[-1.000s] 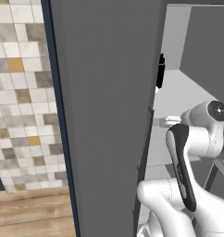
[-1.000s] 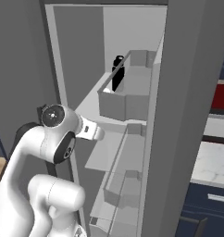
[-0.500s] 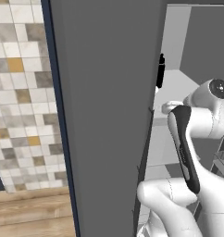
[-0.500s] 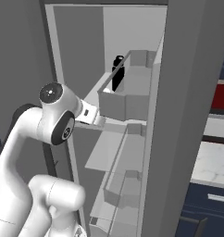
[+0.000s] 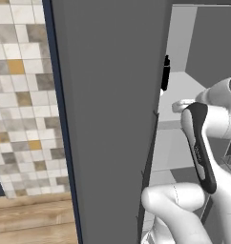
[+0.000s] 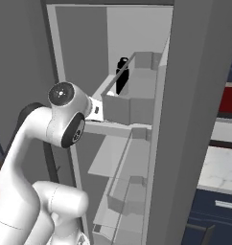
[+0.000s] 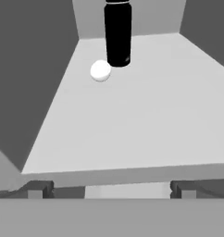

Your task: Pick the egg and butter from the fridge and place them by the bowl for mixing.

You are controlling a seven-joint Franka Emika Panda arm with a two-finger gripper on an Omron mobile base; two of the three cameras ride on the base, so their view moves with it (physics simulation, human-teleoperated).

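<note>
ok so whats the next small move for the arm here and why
Probably ease the open end effector forward along the pale grey fridge shelf toward the small white ball-like egg. The egg lies far back, apart from the fingertips, just beside the tall black bottle, so steer slightly left to avoid knocking it.

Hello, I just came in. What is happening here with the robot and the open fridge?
The white arm is reaching into the open fridge at the height of an upper shelf. In the hand view the gripper has its jaws open and empty, just in front of the shelf's edge. The egg lies far back on that shelf, beside a tall black bottle. Nothing has been picked up yet.
</note>
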